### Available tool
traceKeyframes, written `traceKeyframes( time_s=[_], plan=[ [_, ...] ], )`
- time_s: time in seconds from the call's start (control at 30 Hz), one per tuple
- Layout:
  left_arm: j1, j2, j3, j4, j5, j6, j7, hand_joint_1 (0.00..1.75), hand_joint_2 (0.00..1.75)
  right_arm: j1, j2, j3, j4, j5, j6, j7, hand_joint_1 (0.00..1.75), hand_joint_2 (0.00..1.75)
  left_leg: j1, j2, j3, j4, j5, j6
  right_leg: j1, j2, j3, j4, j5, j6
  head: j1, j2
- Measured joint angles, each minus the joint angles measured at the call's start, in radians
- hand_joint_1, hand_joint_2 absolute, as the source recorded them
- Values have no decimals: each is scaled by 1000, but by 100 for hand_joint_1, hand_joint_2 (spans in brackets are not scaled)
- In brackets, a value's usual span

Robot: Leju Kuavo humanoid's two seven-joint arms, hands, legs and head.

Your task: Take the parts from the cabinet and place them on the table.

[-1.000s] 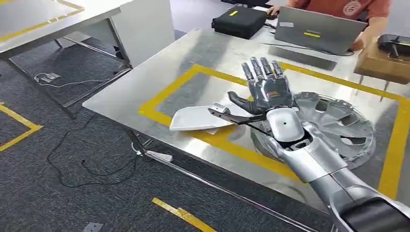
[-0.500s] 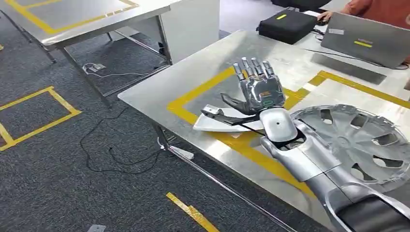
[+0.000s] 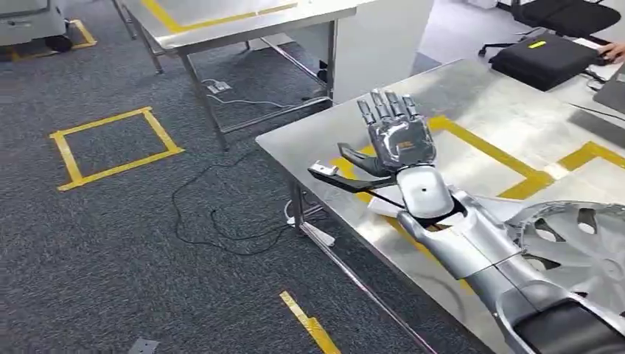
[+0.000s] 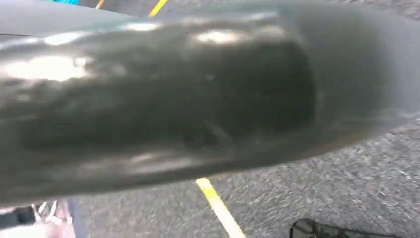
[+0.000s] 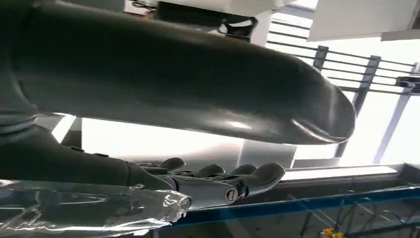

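Observation:
In the head view my right hand (image 3: pixel 398 136) hovers over the near corner of the steel table (image 3: pixel 309 136), fingers spread and straight, pointing up, back of the hand to the camera, nothing in it. A white part (image 3: pixel 383 208) lies on the table under my wrist, mostly hidden by the forearm. A silver hubcap (image 3: pixel 582 243) lies on the table at the right edge. The right wrist view shows the thick thumb (image 5: pixel 173 79) and the dark fingers (image 5: pixel 223 183) stretched out with nothing between them. In the left wrist view my left hand (image 4: pixel 163 104) is a large dark blur over the carpet; how its fingers lie cannot be made out.
A second steel table (image 3: pixel 243 15) stands at the back left, beside a white panel (image 3: pixel 383 44). Yellow tape marks a square (image 3: pixel 110 144) on the carpet. Cables (image 3: pixel 214 221) trail under the table's corner. A black bag (image 3: pixel 542 59) and a person's hand (image 3: pixel 612 50) are at the far right.
The camera has swung left, so the table has slid to the right of the picture. My right hand stays spread above the table; the white part is now mostly hidden under my forearm.

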Motion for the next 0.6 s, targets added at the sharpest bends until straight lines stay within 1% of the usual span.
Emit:
traceKeyframes(
  time_s=[0.03, 0.07, 0.1, 0.13, 0.17, 0.2, 0.23, 0.27, 0.3, 0.33, 0.37, 0.4, 0.43, 0.47, 0.5, 0.53, 0.57, 0.6],
  plan=[
    [0, -3, 0, 0, 0, 0, 0, 0, 0, -3, 0, 0, 0, 0, 0, 2, 0, 0, 3, -12, -1, 0, -2, -3, -2, 47, 27, -75, 33, -6, 1, 0],
    [-3, -4, 0, -2, 0, 0, 1, 0, 0, -4, 0, 0, 1, 0, 3, 2, 0, 0, -1, -23, -7, 4, -1, -9, -11, 81, 46, -91, 26, -8, -2, 0],
    [-4, -2, 0, -2, 0, -1, 4, 0, 0, -4, 0, 0, 1, 0, 3, 2, 0, 0, 6, -34, -15, 6, 3, -15, -6, 72, 49, -102, 21, -3, 1, 0],
    [-4, -2, 0, -2, 0, -1, 5, 0, 0, -3, 2, 4, 0, 0, 4, 2, 0, 0, 11, -45, -17, 3, 6, -23, -2, 65, 47, -100, 21, -5, -3, 0],
    [-1, -2, 0, -2, 0, -1, 6, 0, 0, -3, 3, 7, -1, 0, 8, 2, 0, 0, 14, -58, -18, 1, 9, -31, 1, 53, 49, -98, 19, -8, 0, 0],
    [2, 0, 0, -2, 0, -1, 7, 0, 0, -5, 3, 8, -1, 0, 16, 3, 0, 0, 12, -73, -19, 0, 9, -38, -3, 39, 54, -104, 21, -12, -1, 0],
    [7, -4, 0, -3, 0, -2, 8, 0, 0, -5, 3, 9, -2, 0, 19, 4, 0, 0, 9, -40, -21, 11, -2, -40, -6, 22, 62, -111, 24, -17, -3, 0],
    [7, -2, 0, -3, 0, -2, 8, 0, 0, -5, 3, 10, -4, 0, 18, 3, 0, 0, 4, 19, -38, 49, -29, -44, -6, 12, 67, -114, 23, -24, -14, 0],
    [5, -3, 0, -3, 0, -2, 8, 0, 0, -5, 3, 11, -4, 0, 18, 2, 0, 0, 4, 52, -70, 117, -63, -48, -2, -2, 69, -114, 21, -27, -14, 0],
    [3, -2, 0, -3, 0, -2, 8, 0, 0, -3, 2, 11, -3, 0, 18, 2, 0, 0, 6, 71, -109, 196, -98, -50, 1, -18, 70, -114, 19, -31, -13, 0],
    [4, -3, 0, -3, 0, -2, 8, 0, 0, 0, 1, 12, -3, 0, 18, 2, 0, 0, 7, 82, -147, 271, -125, -52, 3, -35, 70, -114, 16, -34, -13, 0],
    [6, -5, 0, -3, 0, -2, 8, 0, 0, 3, 1, 14, -3, 0, 18, 2, 0, 0, 8, 86, -166, 307, -130, -53, 4, -48, 71, -114, 15, -34, -14, 0],
    [8, -5, 0, -3, 0, -2, 8, 0, 0, 6, 1, 15, -4, 0, 18, 2, 0, 0, 8, 87, -157, 291, -109, -53, 5, -62, 73, -113, 13, -34, -14, 0],
    [10, -5, 0, -3, 0, -2, 8, 0, 0, 6, 1, 14, -4, 0, 18, 2, 0, 0, 8, 90, -125, 232, -71, -51, 6, -75, 76, -113, 10, -33, -14, 0],
    [11, -3, 0, -3, 0, -2, 8, 0, 0, 6, 1, 15, -4, 0, 18, 2, 0, 0, 7, 100, -77, 146, -28, -48, 7, -87, 82, -113, 6, -31, -14, 0],
    [11, -2, 0, -3, 0, -2, 8, 0, 0, 5, 1, 15, -4, 0, 18, 2, 0, 0, 3, 133, -22, 51, 10, -41, 9, -99, 89, -114, 1, -28, -14, 0],
    [8, -2, 0, -3, 0, -1, 7, 0, 0, 5, 1, 14, -4, 0, 17, 2, 0, 0, -12, 192, 2, 12, -9, -36, 13, -109, 92, -115, -2, -25, -14, 0],
    [6, -2, 0, -3, 0, -1, 7, 0, 0, 3, 0, 14, -4, 0, 17, 2, 0, 0, -14, 176, 0, 5, -2, -25, 20, -119, 92, -112, -7, -18, -12, 0]
  ],
)
